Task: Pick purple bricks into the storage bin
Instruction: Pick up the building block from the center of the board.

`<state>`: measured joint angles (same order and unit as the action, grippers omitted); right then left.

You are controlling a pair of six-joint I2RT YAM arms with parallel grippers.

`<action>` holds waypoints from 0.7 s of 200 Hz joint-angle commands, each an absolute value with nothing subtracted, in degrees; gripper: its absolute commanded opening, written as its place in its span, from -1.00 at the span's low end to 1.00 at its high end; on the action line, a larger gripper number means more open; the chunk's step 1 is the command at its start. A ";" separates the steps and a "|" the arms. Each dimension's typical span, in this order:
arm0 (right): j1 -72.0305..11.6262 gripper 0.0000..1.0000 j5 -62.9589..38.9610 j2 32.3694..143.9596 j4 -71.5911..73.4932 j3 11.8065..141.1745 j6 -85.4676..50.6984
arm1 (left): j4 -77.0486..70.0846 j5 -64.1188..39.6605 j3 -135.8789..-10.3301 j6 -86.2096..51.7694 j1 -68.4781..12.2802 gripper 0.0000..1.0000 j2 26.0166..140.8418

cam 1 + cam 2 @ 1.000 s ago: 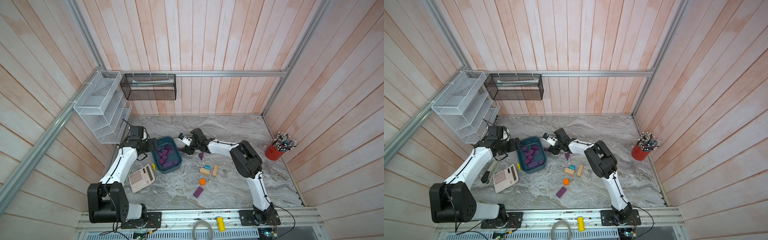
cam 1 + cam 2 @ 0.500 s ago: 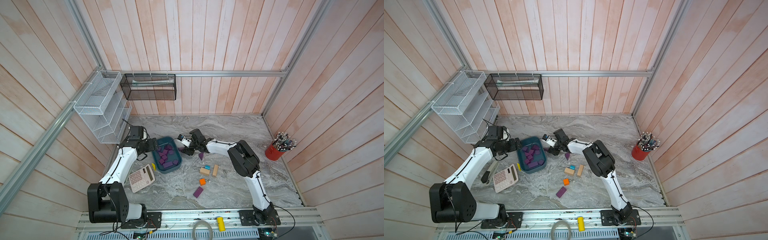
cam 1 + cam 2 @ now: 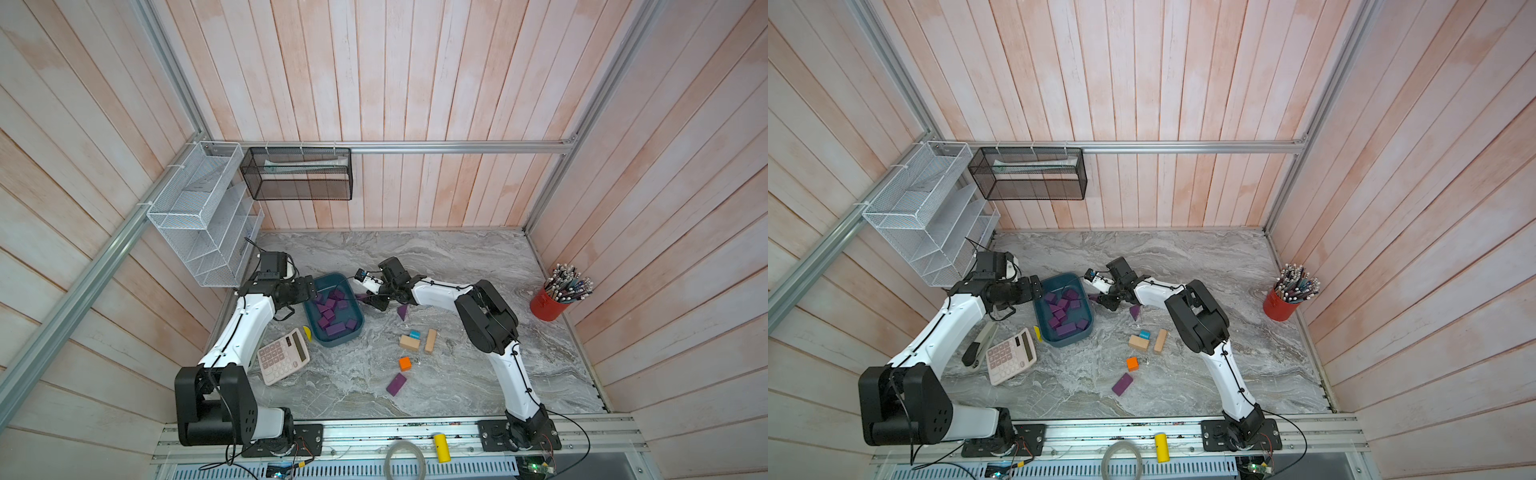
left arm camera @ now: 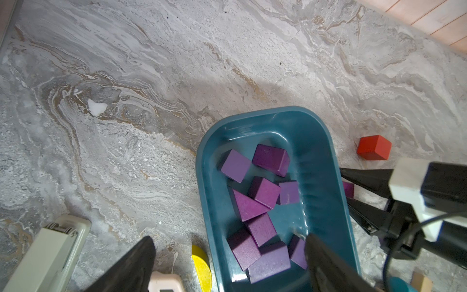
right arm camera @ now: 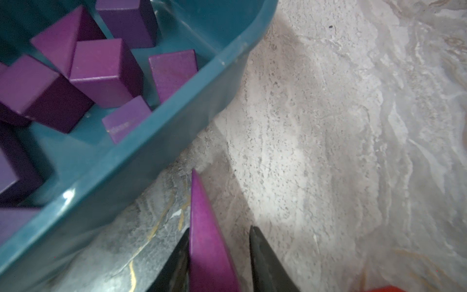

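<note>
The teal storage bin (image 3: 338, 344) (image 3: 1065, 344) (image 4: 202, 177) (image 5: 151, 156) holds several purple bricks (image 3: 330, 313) (image 4: 267, 161). Just outside its right wall, a purple wedge brick (image 5: 204, 240) (image 3: 360, 296) lies on the table between the jaws of my right gripper (image 5: 219, 227) (image 3: 370, 297) (image 3: 1102, 299). One finger is against the wedge and a thin gap shows at the other. My left gripper (image 4: 228, 236) (image 3: 309, 289) (image 3: 1038, 291) hangs wide open and empty across the bin's left rim. On the table lie another purple wedge (image 3: 402, 311) and a purple oblong (image 3: 396, 384).
A red cube (image 4: 374, 151) sits by the bin's far right corner. Tan blocks (image 3: 409, 343), a small blue block (image 3: 414, 333) and an orange cube (image 3: 404, 363) lie mid-table. A calculator (image 3: 282, 356), stapler (image 3: 980, 345) and yellow piece (image 3: 307, 332) are left of the bin. A red pencil cup (image 3: 550, 303) stands far right.
My right gripper has shifted slightly toward the bin and its jaws have narrowed round the purple wedge. The left arm has not moved.
</note>
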<state>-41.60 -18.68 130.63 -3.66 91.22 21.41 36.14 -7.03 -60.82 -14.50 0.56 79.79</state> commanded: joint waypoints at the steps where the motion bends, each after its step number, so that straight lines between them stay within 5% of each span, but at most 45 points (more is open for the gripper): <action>1: -42.06 -0.28 -18.08 130.18 -3.59 90.38 20.97 | 35.24 -7.27 -60.03 -13.47 0.31 0.86 79.74; 140: -41.52 -0.42 -13.33 120.87 0.25 80.33 18.05 | 35.57 -6.42 -60.04 -13.16 -0.42 0.86 80.30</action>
<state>-41.58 -14.81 123.96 -1.08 82.19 19.44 36.16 -6.98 -60.82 -14.26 0.12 79.81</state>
